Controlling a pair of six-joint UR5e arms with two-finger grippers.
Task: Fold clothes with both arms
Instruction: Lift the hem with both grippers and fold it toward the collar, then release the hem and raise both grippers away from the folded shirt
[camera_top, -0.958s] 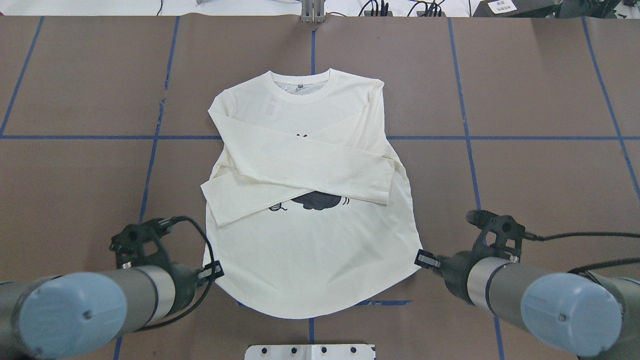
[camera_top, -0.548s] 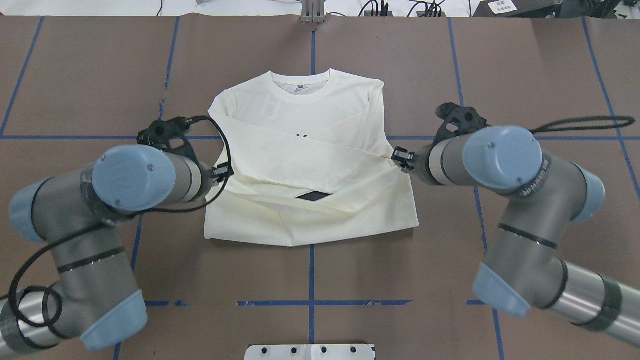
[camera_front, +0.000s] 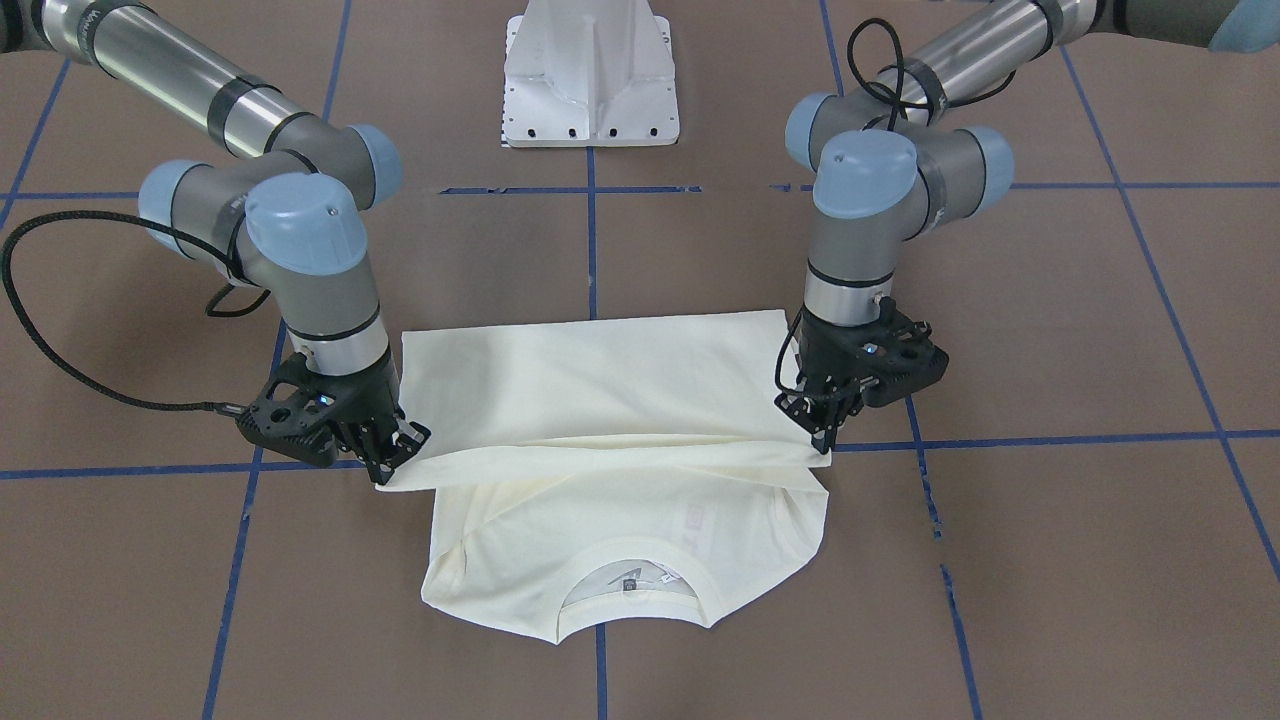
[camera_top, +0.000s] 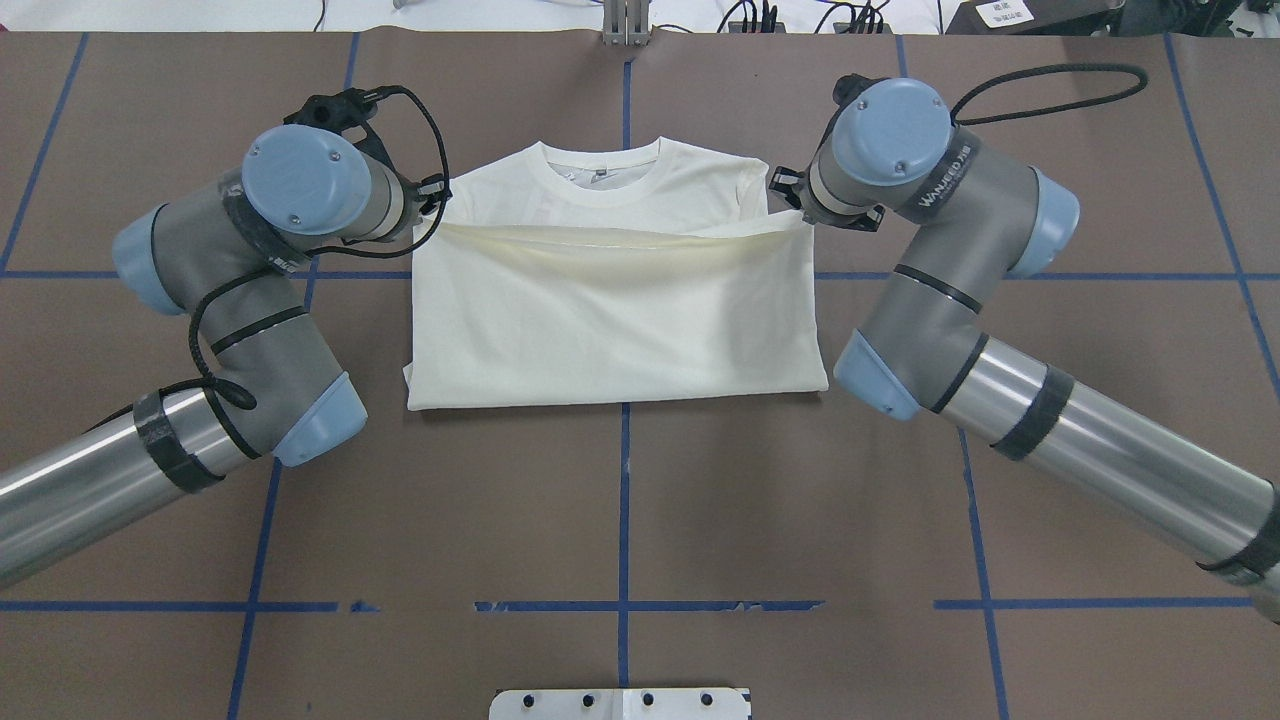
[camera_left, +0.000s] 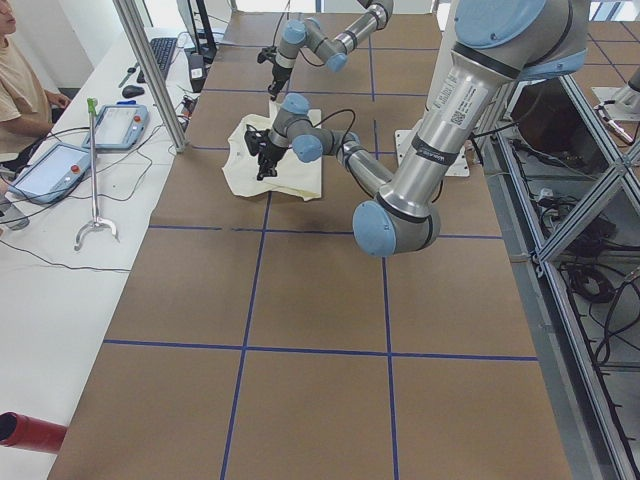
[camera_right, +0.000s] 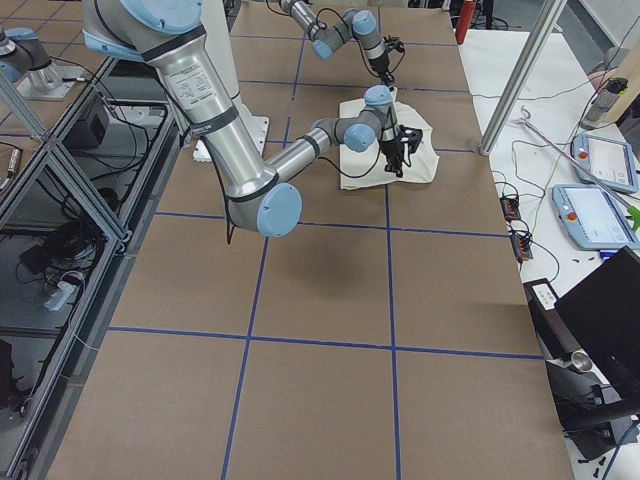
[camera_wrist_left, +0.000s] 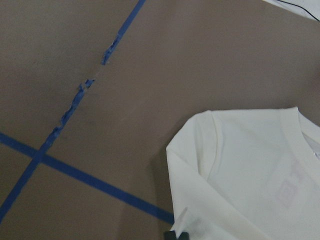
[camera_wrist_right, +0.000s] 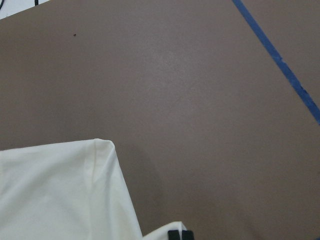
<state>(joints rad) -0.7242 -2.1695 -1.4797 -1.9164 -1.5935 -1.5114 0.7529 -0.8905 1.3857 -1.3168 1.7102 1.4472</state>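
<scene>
Ok so I'm in the middle of the bottom-to-top fold. The shirt (camera_top: 615, 320) is in the middle of the counter (camera_top: 620, 520), collar (camera_top: 600, 165) pointing away from the robot. The lower half is flipped up over the body, so only plain cream fabric shows on top. The crease on the robot's side looks pretty straight from overhead.

Left claw (camera_front: 822, 442) is pinched onto one corner of the hem (camera_top: 610, 235), and right claw (camera_front: 395, 462) is pinched onto the other. The hem runs between them just short of the shoulders and sags a bit in the middle. From the front cam it looks slightly lifted off the layer below, not laid down yet. The wrist cams just catch the grip. They mostly show a shoulder of the shirt and bare counter, with a sliver of black at the bottom edge.

So by my read the fold is carried over but not placed. The next move needs both arms going the same amount toward the collar, then down together so the hem lands flat and square to the shoulders. Then both claws let go and back out sideways. If one side drops or releases first, I'd expect the edge to skew or drag a wrinkle across the top layer.
</scene>
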